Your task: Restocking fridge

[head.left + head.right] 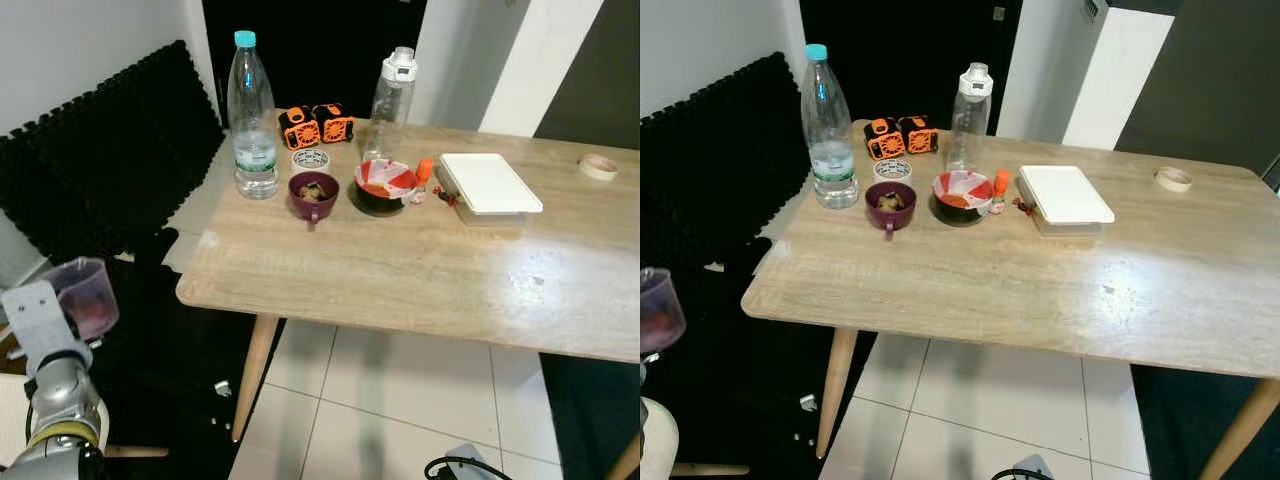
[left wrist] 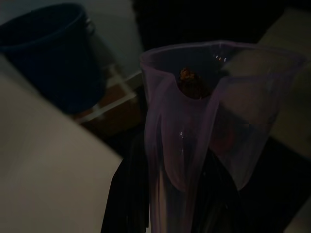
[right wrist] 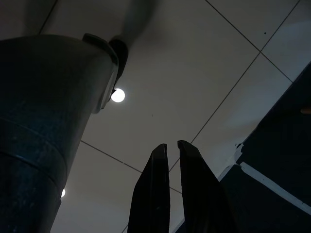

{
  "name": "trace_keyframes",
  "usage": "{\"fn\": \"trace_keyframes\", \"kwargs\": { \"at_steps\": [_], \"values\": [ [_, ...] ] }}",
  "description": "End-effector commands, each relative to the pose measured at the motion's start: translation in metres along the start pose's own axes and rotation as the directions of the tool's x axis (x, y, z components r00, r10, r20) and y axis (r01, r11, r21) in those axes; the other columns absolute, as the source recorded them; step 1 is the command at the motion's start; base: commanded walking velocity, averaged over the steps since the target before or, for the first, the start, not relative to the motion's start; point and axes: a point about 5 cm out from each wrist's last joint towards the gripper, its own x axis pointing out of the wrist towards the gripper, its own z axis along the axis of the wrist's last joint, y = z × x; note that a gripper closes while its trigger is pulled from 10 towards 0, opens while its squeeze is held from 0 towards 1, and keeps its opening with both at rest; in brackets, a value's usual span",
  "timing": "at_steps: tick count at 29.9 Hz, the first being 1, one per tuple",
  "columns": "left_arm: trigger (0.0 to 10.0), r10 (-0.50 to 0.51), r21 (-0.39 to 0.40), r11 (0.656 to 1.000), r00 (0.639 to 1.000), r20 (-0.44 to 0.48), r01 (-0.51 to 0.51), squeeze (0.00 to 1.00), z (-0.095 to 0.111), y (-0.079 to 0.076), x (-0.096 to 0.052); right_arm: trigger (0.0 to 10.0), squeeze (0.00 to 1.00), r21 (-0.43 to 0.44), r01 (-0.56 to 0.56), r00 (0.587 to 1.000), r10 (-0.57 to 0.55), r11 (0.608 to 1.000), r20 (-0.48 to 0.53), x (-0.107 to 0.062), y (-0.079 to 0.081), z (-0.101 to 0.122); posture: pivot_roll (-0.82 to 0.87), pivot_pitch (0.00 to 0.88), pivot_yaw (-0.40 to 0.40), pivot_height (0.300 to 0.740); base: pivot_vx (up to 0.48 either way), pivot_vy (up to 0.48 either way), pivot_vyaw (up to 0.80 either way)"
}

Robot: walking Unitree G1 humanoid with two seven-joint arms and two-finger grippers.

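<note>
Beside the wooden table (image 1: 420, 270), low at its left end, a translucent purple plastic cup (image 1: 85, 295) is pinched by the left gripper (image 2: 170, 204), its handle between the fingers. Right gripper (image 3: 170, 150) fingers are pressed nearly together over glossy tiles (image 3: 194, 73).

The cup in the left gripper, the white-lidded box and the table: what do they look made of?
Cup: thin translucent purple plastic, apparently; it is see-through, and its handle looks moulded in the left wrist view. Box: probably plastic, with a smooth matte white lid over a clear base. Table: pale wood-grain top, wood or laminate, slightly glossy, on round wooden legs.
</note>
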Motion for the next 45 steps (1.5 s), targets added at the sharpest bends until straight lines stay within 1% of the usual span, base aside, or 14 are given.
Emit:
{"fn": "trace_keyframes", "kwargs": {
  "at_steps": [1, 11, 18, 19, 26, 30, 31, 32, 34, 35, 36, 39, 43, 45],
  "values": [
    [10.0, 0.013, 0.011, 1.000, 0.999, -0.040, -0.012, 0.00, -0.010, 0.001, -0.004, 10.0, 0.00, 0.000, -0.001, 1.000, 0.001, 1.000, -0.003, 0.000, 0.000, -0.001, 0.11, 0.003, -0.065, 0.740, 0.000, 0.000, 0.00],
    [10.0, 0.004, -0.036, 0.999, 0.996, -0.089, -0.008, 0.00, -0.028, -0.004, -0.014, 10.0, 0.00, 0.000, 0.002, 1.000, -0.002, 1.000, -0.006, 0.000, -0.001, -0.002, 0.10, 0.004, -0.070, 0.740, 0.000, 0.000, 0.00],
    [10.0, -0.048, -0.138, 0.988, 0.994, 0.103, 0.062, 0.00, 0.019, -0.020, 0.004, 10.0, 0.00, -0.007, 0.000, 1.000, 0.000, 1.000, -0.004, 0.000, -0.002, -0.001, 0.11, 0.004, -0.075, 0.740, 0.000, 0.000, 0.00],
    [10.0, -0.070, -0.141, 0.986, 0.983, 0.168, 0.094, 0.00, 0.036, -0.025, 0.009, 10.0, 0.00, -0.007, 0.000, 1.000, 0.000, 1.000, -0.003, -0.001, -0.002, -0.001, 0.11, 0.004, -0.074, 0.740, 0.000, 0.000, 0.00],
    [10.0, -0.174, -0.155, 0.961, 0.934, 0.313, 0.230, 0.00, 0.071, -0.044, 0.013, 10.0, 0.00, -0.008, 0.002, 1.000, -0.002, 1.000, -0.004, -0.001, -0.003, -0.002, 0.11, 0.003, -0.073, 0.740, 0.000, 0.000, 0.00],
    [10.0, -0.273, -0.140, 0.925, 0.875, 0.401, 0.353, 0.00, 0.089, -0.060, 0.011, 10.0, 0.00, -0.008, 0.002, 1.000, -0.002, 1.000, -0.006, -0.001, -0.003, -0.003, 0.10, 0.003, -0.071, 0.740, 0.000, 0.000, 0.00],
    [10.0, -0.334, -0.133, 0.895, 0.837, 0.434, 0.426, 0.00, 0.095, -0.069, 0.009, 10.0, 0.00, -0.008, 0.002, 1.000, -0.002, 1.000, -0.007, -0.001, -0.003, -0.003, 0.10, 0.003, -0.071, 0.740, 0.000, 0.000, 0.00],
    [10.0, -0.334, -0.133, 0.895, 0.837, 0.434, 0.426, 0.00, 0.095, -0.069, 0.009, 10.0, 0.00, -0.008, 0.002, 1.000, -0.002, 1.000, -0.007, -0.001, -0.003, -0.003, 0.10, 0.003, -0.071, 0.740, 0.000, 0.000, 0.00],
    [10.0, -0.502, -0.072, 0.790, 0.710, 0.494, 0.608, 0.00, 0.105, -0.095, -0.001, 10.0, 0.00, -0.009, 0.001, 1.000, -0.001, 1.000, -0.008, -0.001, -0.003, -0.003, 0.10, 0.005, -0.071, 0.740, 0.000, 0.000, 0.00],
    [10.0, -0.502, -0.072, 0.790, 0.710, 0.494, 0.608, 0.00, 0.105, -0.095, -0.001, 10.0, 0.00, -0.009, 0.001, 1.000, -0.001, 1.000, -0.008, -0.001, -0.003, -0.003, 0.10, 0.005, -0.071, 0.740, 0.000, 0.000, 0.00],
    [10.0, -0.618, 0.000, 0.692, 0.592, 0.517, 0.722, 0.00, 0.108, -0.112, -0.012, 10.0, 0.00, -0.009, 0.001, 1.000, -0.001, 1.000, -0.009, -0.001, -0.002, -0.004, 0.10, 0.007, -0.070, 0.740, 0.000, 0.000, 0.00],
    [10.0, -0.708, 0.053, 0.577, 0.467, 0.530, 0.815, 0.00, 0.111, -0.122, -0.022, 10.0, 0.00, -0.006, 0.001, 1.000, -0.001, 1.000, -0.009, -0.001, -0.002, -0.005, 0.10, 0.010, -0.068, 0.740, 0.000, 0.000, 0.00],
    [10.0, -0.725, 0.064, 0.541, 0.426, 0.542, 0.839, 0.00, 0.112, -0.121, -0.025, 10.0, 0.00, -0.005, 0.001, 1.000, -0.001, 1.000, -0.009, -0.001, -0.002, -0.005, 0.10, 0.010, -0.068, 0.740, 0.000, 0.000, 0.00],
    [10.0, -0.744, 0.083, 0.505, 0.385, 0.546, 0.859, 0.00, 0.112, -0.120, -0.028, 10.0, 0.00, -0.004, 0.001, 1.000, -0.001, 1.000, -0.010, -0.001, -0.002, -0.005, 0.10, 0.013, -0.069, 0.740, 0.000, 0.000, 0.00]
  ]
}}
